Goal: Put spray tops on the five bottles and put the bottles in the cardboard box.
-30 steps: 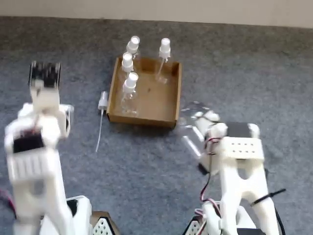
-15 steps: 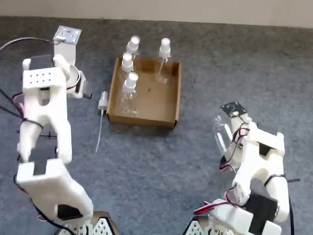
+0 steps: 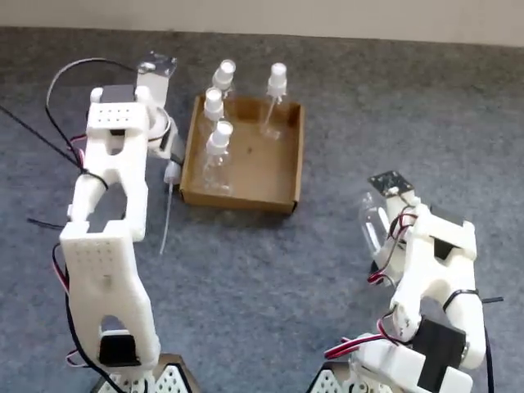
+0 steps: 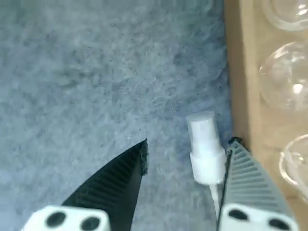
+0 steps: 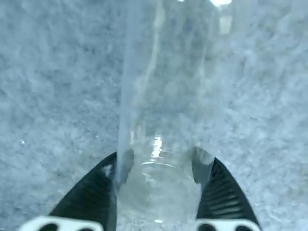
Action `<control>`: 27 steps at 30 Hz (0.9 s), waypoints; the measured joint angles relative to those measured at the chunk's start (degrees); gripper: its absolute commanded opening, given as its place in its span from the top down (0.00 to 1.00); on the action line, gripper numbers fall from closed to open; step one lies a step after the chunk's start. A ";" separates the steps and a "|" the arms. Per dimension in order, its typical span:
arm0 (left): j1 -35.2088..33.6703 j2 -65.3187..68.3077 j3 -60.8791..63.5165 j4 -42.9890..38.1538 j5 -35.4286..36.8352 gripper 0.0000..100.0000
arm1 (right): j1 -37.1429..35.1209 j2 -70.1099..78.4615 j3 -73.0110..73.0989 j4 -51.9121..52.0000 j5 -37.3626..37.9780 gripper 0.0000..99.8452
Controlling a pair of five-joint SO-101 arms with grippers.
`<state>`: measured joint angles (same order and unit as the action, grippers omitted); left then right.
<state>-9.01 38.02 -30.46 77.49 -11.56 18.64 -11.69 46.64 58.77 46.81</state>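
From where I stand, the cardboard box (image 3: 282, 176) sits on the grey carpet (image 3: 246, 286) in the far middle of the work area. Four bottles (image 3: 218, 146) stand upright inside it, each with a white spray top on. Three are in a row along the left wall of the box, and one is near the back right corner.

The loose spray top (image 4: 206, 154) lies on the carpet outside the box, just beside its left wall. Its thin tube (image 3: 166, 217) points toward the bases of the arms. The left gripper (image 4: 189, 143) is low over this top with its jaws spread wide. The black jaw is on the side away from the box. The grey jaw is between the top and the box wall, very near the top. I cannot tell if it touches the top. The jaws do not grip anything.

On the right side, well apart from the box, the right gripper (image 5: 162, 159) has its jaws closed against the clear bottle (image 3: 372, 223), one on each side. This bottle is without a spray top. In the high view it looks tilted, with its free end toward the box.
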 measured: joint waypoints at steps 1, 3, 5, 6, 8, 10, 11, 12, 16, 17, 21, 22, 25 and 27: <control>0.00 1.05 -0.70 0.00 0.00 0.75 | 0.00 0.00 0.00 0.00 0.00 0.89; 0.00 2.90 -1.41 0.00 0.18 0.78 | 0.00 0.00 0.09 0.00 0.00 0.89; 0.00 4.40 -1.67 0.00 0.18 0.82 | 0.00 0.00 0.18 0.00 0.00 0.89; 0.00 4.84 -1.67 0.00 0.18 0.83 | 0.00 0.00 0.18 0.00 0.00 0.89; 0.00 5.80 -1.67 0.00 0.18 0.84 | 0.00 0.00 0.18 0.00 0.00 0.89; 0.09 6.33 -1.67 0.00 0.18 0.86 | 0.00 0.00 0.18 0.00 0.00 0.89; 0.18 6.33 -1.67 0.00 0.18 0.87 | 0.09 0.00 0.18 0.00 0.00 0.89; 0.18 6.33 -1.67 0.00 0.09 0.89 | 0.18 0.00 0.18 0.00 0.00 0.88; 0.18 6.33 -1.67 2.29 0.18 0.94 | 0.26 0.00 0.18 0.00 0.00 0.88; 0.18 6.33 -1.67 3.08 0.00 0.95 | 0.26 0.00 0.18 0.00 0.00 0.88; 0.09 6.33 -1.67 6.07 0.18 0.96 | 0.26 0.00 0.18 0.00 0.00 0.87; 0.09 6.33 -2.02 6.68 0.18 0.96 | 0.26 0.00 0.18 0.00 0.00 0.85; 0.00 5.80 -2.73 8.09 0.18 0.96 | 0.26 0.00 0.18 0.00 0.00 0.78; -0.53 3.96 -2.73 8.88 0.09 0.96 | 0.26 0.00 0.18 0.70 0.00 0.73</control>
<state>-9.54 41.98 -33.19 86.37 -11.47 18.90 -11.69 46.81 59.47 46.81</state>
